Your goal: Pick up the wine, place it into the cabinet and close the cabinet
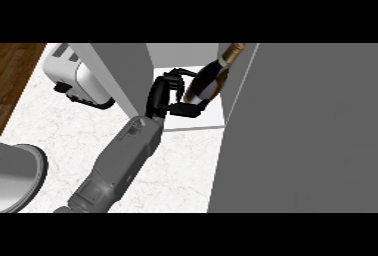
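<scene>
The wine bottle (212, 76) is held tilted inside the open cabinet (295, 125), above its shelf, clamped by the curled fingers of the one visible hand (171, 95), beside a toaster (74, 75).

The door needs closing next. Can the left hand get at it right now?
Probably not yet: the left hand is curled round the wine inside the cabinet. Once it lets go, the open door stands just beside it, with nothing between.

White marble counter (184, 165) under the hand, toaster (74, 75) to its left, wooden floor (16, 70) far left, grey pot (18, 175) lower left.
</scene>
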{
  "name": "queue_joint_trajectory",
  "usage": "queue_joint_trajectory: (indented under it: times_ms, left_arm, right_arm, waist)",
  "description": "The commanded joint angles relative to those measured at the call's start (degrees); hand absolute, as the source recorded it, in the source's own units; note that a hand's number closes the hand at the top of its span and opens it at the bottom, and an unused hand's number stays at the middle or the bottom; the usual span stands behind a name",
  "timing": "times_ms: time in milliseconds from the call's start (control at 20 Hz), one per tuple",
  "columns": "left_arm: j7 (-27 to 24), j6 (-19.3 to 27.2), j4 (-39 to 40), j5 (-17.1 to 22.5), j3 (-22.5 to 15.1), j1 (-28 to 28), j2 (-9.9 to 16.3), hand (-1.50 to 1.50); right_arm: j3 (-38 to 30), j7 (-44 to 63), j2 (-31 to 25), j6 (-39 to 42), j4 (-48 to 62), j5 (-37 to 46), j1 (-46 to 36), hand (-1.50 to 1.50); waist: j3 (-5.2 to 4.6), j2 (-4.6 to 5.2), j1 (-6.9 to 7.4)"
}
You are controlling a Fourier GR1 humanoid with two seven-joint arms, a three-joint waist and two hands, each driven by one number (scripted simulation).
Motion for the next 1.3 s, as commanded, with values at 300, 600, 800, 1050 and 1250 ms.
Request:
queue_joint_trajectory:
  times_ms: [300,600,800,1050,1250]
  left_arm:
    - [1.5,3.3,12.2,5.1,2.9,-9.4,0.0,1.50]
    - [-0.3,1.4,18.3,5.3,6.0,-12.3,0.0,1.50]
    - [-3.7,2.3,21.0,5.4,7.5,-12.9,0.2,1.50]
    - [-6.5,4.4,23.4,4.1,7.5,-14.0,2.3,1.50]
    - [-5.7,6.0,25.6,3.0,7.1,-16.4,3.8,-1.50]
  right_arm:
    - [-1.5,0.4,-1.0,2.1,-9.2,-4.9,4.2,-1.50]
    - [-0.9,0.4,-1.2,3.1,-9.4,-4.9,5.6,-1.50]
    - [-1.6,-1.8,-0.6,3.7,-6.9,-5.6,5.6,-1.50]
    - [-1.5,-4.5,-0.7,5.3,-7.0,-6.2,7.0,-1.50]
    - [0.1,-5.3,-0.1,5.8,-6.5,-5.1,7.4,-1.50]
  waist:
    - [0.02,0.52,-1.58]
    - [-0.02,0.67,-1.30]
    - [-0.04,1.47,-2.30]
    - [0.03,1.48,-3.00]
    - [-0.01,1.58,-3.53]
